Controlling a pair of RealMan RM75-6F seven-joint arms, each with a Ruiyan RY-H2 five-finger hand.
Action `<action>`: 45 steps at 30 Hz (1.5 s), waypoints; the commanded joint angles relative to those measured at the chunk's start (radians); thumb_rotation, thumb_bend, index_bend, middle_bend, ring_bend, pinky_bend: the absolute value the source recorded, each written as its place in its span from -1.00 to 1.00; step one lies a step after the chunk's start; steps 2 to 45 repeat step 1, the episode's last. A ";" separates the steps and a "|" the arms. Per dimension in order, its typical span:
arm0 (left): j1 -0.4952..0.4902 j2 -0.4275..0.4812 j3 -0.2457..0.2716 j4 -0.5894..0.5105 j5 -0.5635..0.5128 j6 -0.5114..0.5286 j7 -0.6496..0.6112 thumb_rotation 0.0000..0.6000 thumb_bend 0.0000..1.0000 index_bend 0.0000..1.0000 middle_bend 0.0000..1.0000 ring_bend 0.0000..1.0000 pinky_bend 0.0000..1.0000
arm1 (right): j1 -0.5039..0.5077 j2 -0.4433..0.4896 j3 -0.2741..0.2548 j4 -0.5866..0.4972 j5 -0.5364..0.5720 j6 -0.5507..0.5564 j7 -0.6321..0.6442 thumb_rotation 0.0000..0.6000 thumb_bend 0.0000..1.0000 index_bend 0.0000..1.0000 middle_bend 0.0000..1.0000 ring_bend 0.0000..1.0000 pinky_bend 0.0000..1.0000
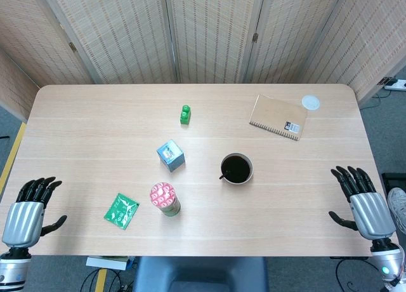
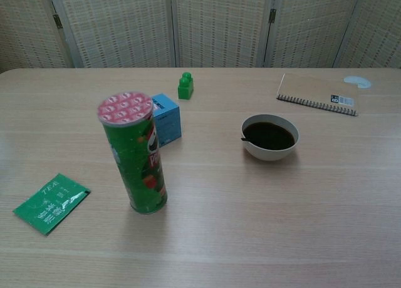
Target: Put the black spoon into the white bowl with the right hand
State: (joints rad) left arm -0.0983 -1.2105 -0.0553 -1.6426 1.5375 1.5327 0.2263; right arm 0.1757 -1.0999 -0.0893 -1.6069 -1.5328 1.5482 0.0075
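Observation:
The white bowl [image 1: 236, 169] [image 2: 270, 138] stands right of the table's middle, dark inside. The black spoon [image 1: 222, 174] [image 2: 244, 138] lies in it, its handle end poking over the bowl's left rim. My right hand [image 1: 364, 204] is off the table's front right corner, fingers spread, holding nothing, far from the bowl. My left hand [image 1: 26, 209] hangs off the front left corner, fingers apart and empty. Neither hand shows in the chest view.
A green chips can [image 1: 165, 199] [image 2: 133, 153] stands upright front left of the bowl, a blue box [image 1: 170, 155] behind it. A green tea packet [image 1: 121, 211], a green block [image 1: 184, 114], a spiral notebook [image 1: 278, 117] and a white lid [image 1: 310, 102] lie about.

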 commanded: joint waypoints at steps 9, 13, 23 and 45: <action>-0.001 0.001 0.002 -0.001 -0.001 -0.003 0.002 1.00 -0.59 -0.57 -0.63 -0.69 -0.67 | -0.014 -0.004 0.008 0.006 -0.016 0.016 0.000 1.00 -0.82 -0.88 -0.86 -1.00 -1.00; -0.001 0.001 0.002 -0.001 -0.001 -0.003 0.002 1.00 -0.59 -0.57 -0.63 -0.69 -0.67 | -0.014 -0.004 0.008 0.006 -0.016 0.016 0.000 1.00 -0.82 -0.88 -0.86 -1.00 -1.00; -0.001 0.001 0.002 -0.001 -0.001 -0.003 0.002 1.00 -0.59 -0.57 -0.63 -0.69 -0.67 | -0.014 -0.004 0.008 0.006 -0.016 0.016 0.000 1.00 -0.82 -0.88 -0.86 -1.00 -1.00; -0.001 0.001 0.002 -0.001 -0.001 -0.003 0.002 1.00 -0.59 -0.57 -0.63 -0.69 -0.67 | -0.014 -0.004 0.008 0.006 -0.016 0.016 0.000 1.00 -0.82 -0.88 -0.86 -1.00 -1.00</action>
